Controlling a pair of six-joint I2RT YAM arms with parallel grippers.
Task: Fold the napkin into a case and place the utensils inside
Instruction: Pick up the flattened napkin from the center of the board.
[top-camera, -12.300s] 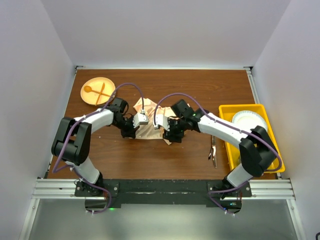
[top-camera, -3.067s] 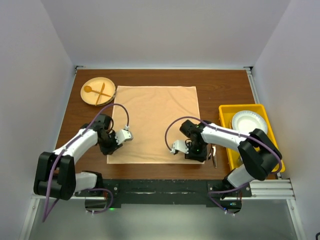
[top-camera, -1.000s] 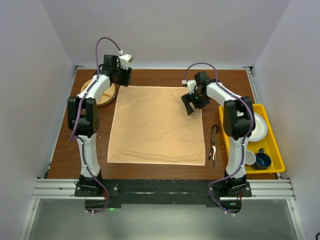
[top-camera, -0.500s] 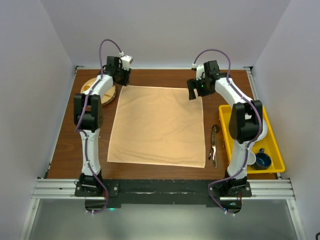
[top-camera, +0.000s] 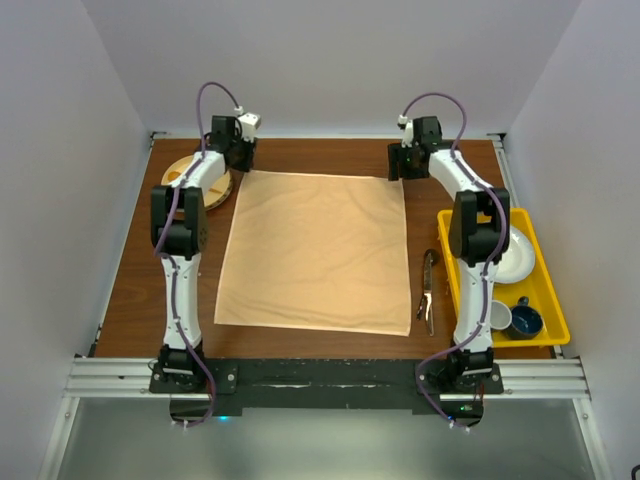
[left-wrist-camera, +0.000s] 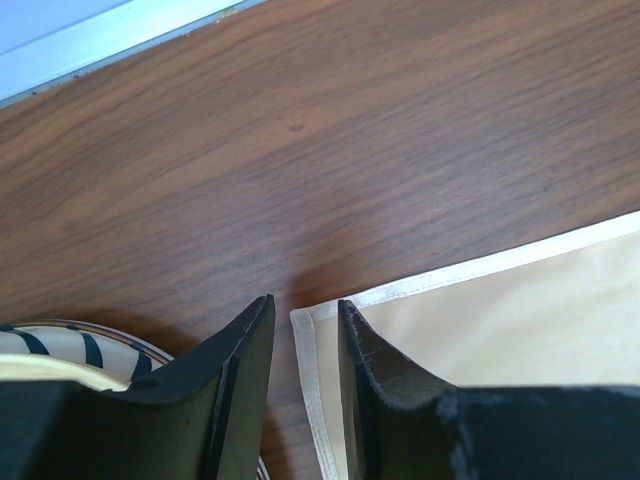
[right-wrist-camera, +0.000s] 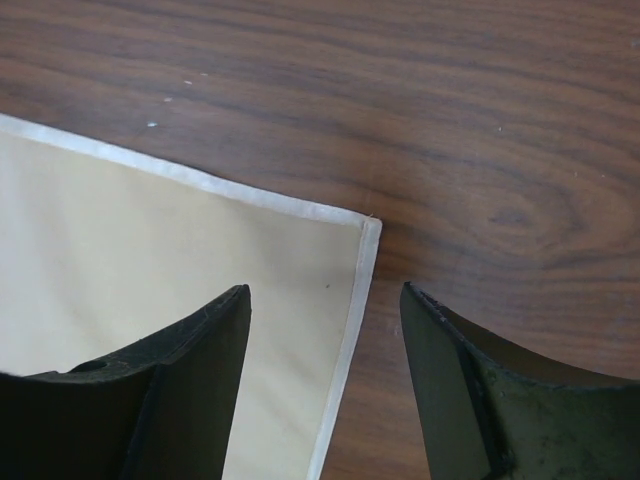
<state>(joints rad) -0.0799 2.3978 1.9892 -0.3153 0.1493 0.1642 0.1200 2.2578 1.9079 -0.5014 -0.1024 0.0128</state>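
Note:
The peach-orange napkin (top-camera: 315, 250) lies spread flat on the wooden table. My left gripper (top-camera: 238, 162) is at its far left corner. In the left wrist view the corner's white hem (left-wrist-camera: 305, 350) runs between the jaws of the left gripper (left-wrist-camera: 305, 302), which stand a narrow gap apart and do not pinch the cloth. My right gripper (top-camera: 398, 170) is at the far right corner; the right gripper (right-wrist-camera: 325, 287) is open wide, straddling the side hem of the napkin (right-wrist-camera: 150, 250). The dark utensils (top-camera: 428, 295) lie right of the napkin. No folded case shows.
A round wooden plate (top-camera: 190, 182) sits beside the left arm; its striped rim (left-wrist-camera: 60, 335) shows under the left finger. A yellow bin (top-camera: 553, 300) at the right holds a white plate (top-camera: 515, 255) and two cups. The table's back rail (left-wrist-camera: 100, 40) is close.
The right gripper has moved from near the table's middle out to the far right corner. Both grippers' jaws have widened. The left gripper has edged toward the far left corner.

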